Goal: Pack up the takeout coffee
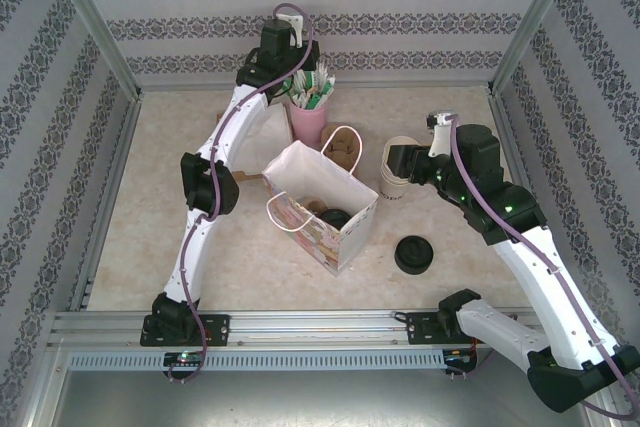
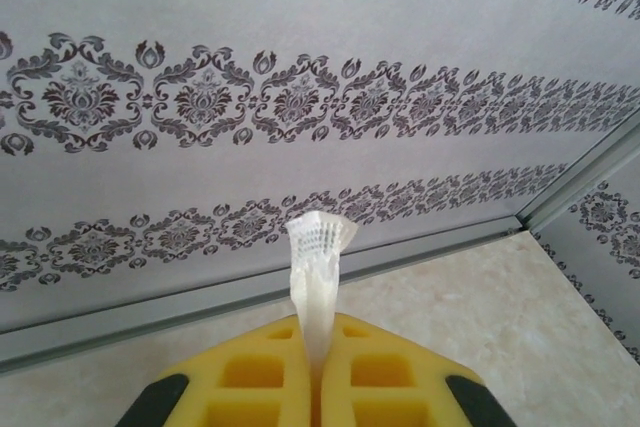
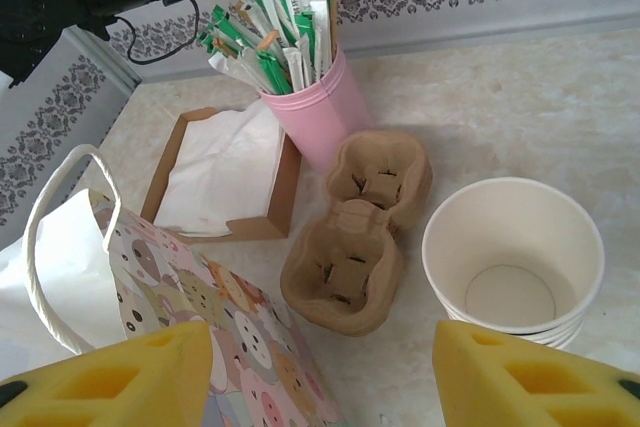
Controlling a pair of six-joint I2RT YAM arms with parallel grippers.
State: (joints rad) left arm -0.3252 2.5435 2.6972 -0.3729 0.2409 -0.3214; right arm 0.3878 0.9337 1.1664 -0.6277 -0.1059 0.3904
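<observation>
Pinching a white wrapped stick (image 2: 318, 277), the left fingers (image 2: 250, 377) sit closed near the pink cup (image 1: 307, 122); the right fingers (image 3: 120, 377) gape above stacked cups (image 3: 515, 257).

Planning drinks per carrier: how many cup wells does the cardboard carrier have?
2: one well beside the pink cup, the other beside the paper bag. None looks hidden.

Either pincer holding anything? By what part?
Left pincer is shut on a thin white sachet, pinched just below its crimped end, which sticks out past the fingertips. Right pincer is open, holding nothing.
</observation>
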